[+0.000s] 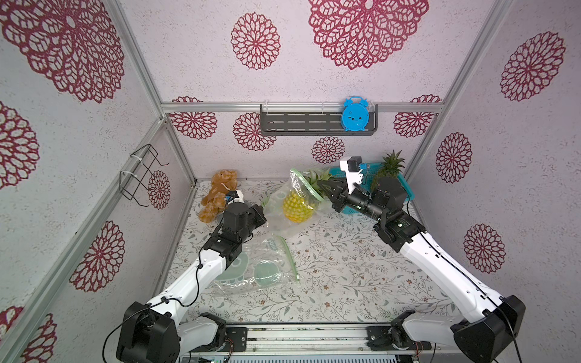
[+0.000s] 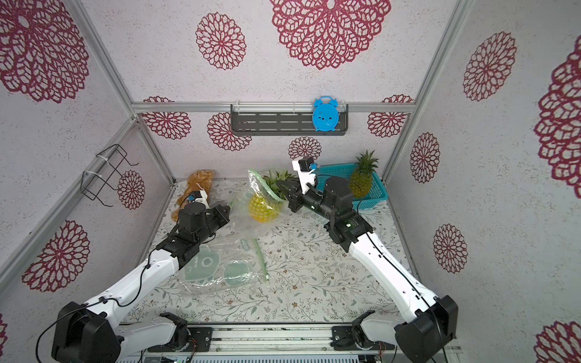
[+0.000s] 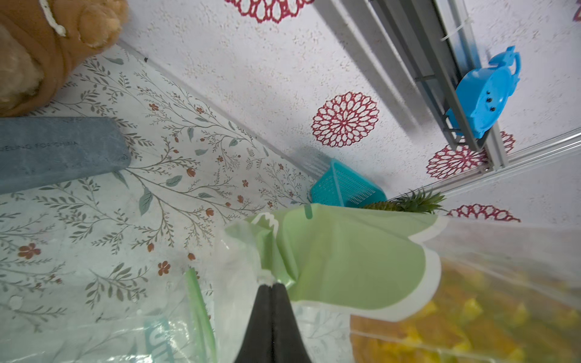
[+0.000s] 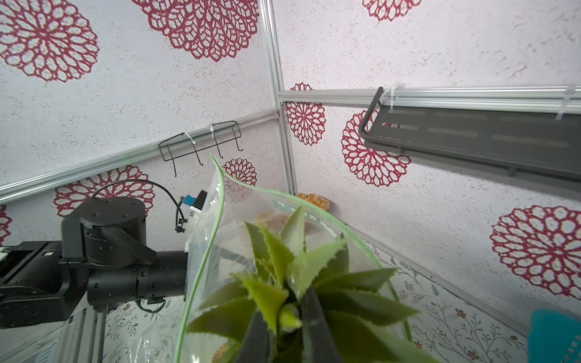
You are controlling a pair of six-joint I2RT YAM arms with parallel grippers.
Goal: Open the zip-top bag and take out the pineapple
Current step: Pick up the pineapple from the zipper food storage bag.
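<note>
Extracting pineapple (image 1: 297, 210), inside open bag (image 1: 274, 201) at table's (image 1: 345, 267) 12 o'clock. Clamped at crown (image 4: 292, 251) by right gripper (image 4: 289, 317), nearly closed, from 2 o'clock. Pinching bag tight with left gripper (image 3: 271, 286) from 9 o'clock. Next, likely: pull crown toward 2 o'clock, holding bag firm.

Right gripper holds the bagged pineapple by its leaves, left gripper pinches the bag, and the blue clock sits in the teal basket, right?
No: the blue clock sits on the grey wall shelf, not in the teal basket; both top views show it. The rest is right.
</note>
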